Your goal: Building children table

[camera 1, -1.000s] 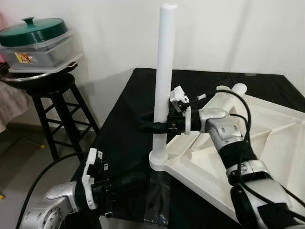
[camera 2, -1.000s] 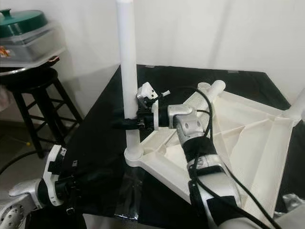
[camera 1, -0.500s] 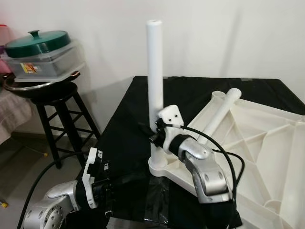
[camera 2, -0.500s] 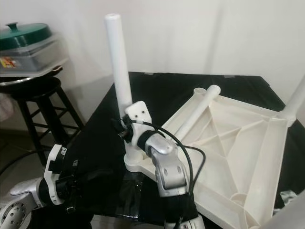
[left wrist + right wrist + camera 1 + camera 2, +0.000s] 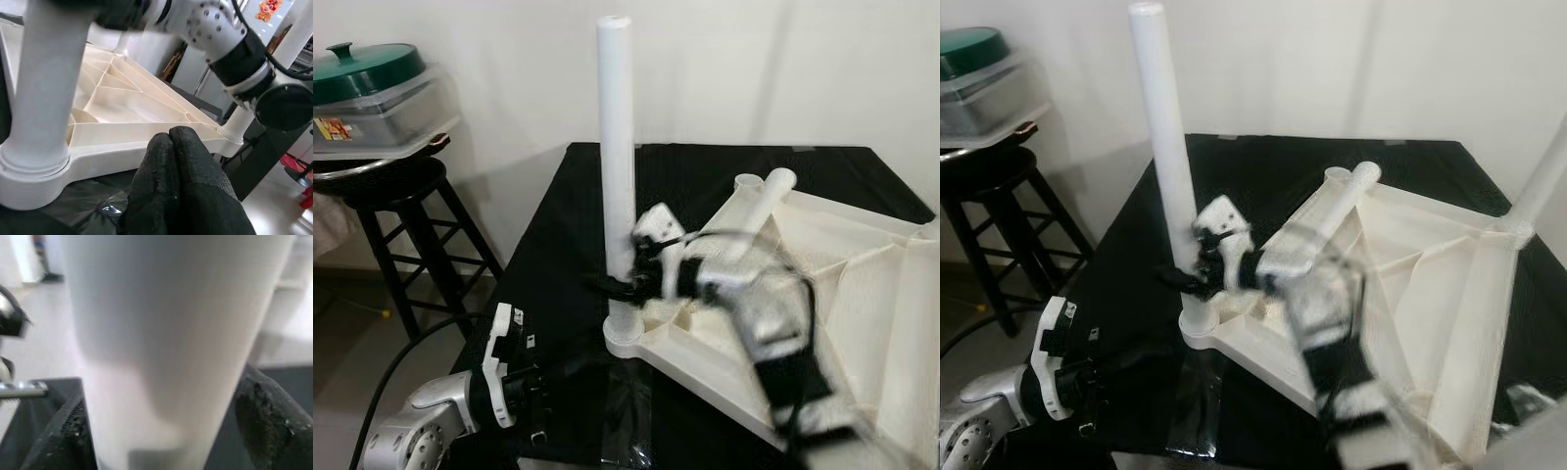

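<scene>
My right gripper (image 5: 612, 285) is open around the upright leg (image 5: 618, 166) standing in the corner socket of the upturned tabletop (image 5: 862, 294); my left gripper (image 5: 183, 169) rests closed and empty. Another leg (image 5: 1332, 211) lies loose, but most legs seem fitted

Right arm (image 5: 759, 313) motion-blurred; forearm outline smeared. Right gripper (image 5: 615, 285) fingertips partly hidden behind upright leg (image 5: 617, 147). Upright leg top and base cut off in right wrist view. Green-lidded container (image 5: 969, 69) cut by frame edge.
</scene>
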`<state>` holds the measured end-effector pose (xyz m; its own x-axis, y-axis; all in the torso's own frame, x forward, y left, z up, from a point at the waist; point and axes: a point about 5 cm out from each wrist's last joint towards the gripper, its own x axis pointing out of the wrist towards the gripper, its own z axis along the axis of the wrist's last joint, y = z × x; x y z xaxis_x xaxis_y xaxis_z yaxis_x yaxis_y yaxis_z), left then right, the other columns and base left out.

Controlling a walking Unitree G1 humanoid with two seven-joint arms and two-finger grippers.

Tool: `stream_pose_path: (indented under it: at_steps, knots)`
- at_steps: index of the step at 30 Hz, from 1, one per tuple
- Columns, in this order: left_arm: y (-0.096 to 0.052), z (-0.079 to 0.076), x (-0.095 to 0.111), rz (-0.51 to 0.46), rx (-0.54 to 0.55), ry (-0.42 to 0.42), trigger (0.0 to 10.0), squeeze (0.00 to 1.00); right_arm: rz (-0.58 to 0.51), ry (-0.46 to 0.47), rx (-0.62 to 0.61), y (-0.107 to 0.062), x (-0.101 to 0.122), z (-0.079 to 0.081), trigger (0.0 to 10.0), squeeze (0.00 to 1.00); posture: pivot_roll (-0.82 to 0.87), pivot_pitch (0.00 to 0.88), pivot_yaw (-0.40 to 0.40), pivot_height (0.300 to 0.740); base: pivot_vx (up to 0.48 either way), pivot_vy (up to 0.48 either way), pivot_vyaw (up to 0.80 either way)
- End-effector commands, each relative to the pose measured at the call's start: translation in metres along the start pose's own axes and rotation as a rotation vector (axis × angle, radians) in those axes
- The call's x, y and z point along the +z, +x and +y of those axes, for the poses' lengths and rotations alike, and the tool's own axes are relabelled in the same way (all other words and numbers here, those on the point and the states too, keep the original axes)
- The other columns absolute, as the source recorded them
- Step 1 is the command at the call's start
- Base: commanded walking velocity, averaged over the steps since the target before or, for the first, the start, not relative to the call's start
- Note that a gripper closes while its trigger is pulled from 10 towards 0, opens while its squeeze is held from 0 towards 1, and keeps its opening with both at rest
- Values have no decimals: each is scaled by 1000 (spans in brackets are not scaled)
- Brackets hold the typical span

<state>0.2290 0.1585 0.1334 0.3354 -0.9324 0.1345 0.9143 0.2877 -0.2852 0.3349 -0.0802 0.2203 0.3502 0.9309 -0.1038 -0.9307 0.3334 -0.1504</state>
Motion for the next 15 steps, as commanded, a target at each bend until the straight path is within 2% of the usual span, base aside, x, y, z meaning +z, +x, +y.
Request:
stream_pose_path:
  at_steps: [1, 9, 10, 11, 15]
  knots:
    - [1, -1, 0, 10, 1, 6, 10000, 0, 62, -32, 162, -7, -5, -9, 10000, 0, -18, 0, -7, 740, 0, 0, 0]
    - [1, -4, 0, 12, 0, 4, 10000, 0, 95, -63, 237, -3, 3, -26, 10000, 0, -3, 0, -2, 740, 0, 0, 0]
    - [0, -5, 0, 14, -1, 3, 10000, 0, 83, -50, 250, -1, 7, -30, 1569, 0, 3, 0, -1, 740, 0, 0, 0]
    - [0, -6, 0, 16, -1, 2, 10000, 0, 74, -35, 272, -1, 10, -32, 0, 0, 5, 3, -2, 740, 0, 0, 0]
    - [-1, -7, 0, 20, -1, -1, 10000, 0, 64, -16, 314, -3, 13, -35, 0, 0, 8, 8, -3, 740, 0, 0, 0]
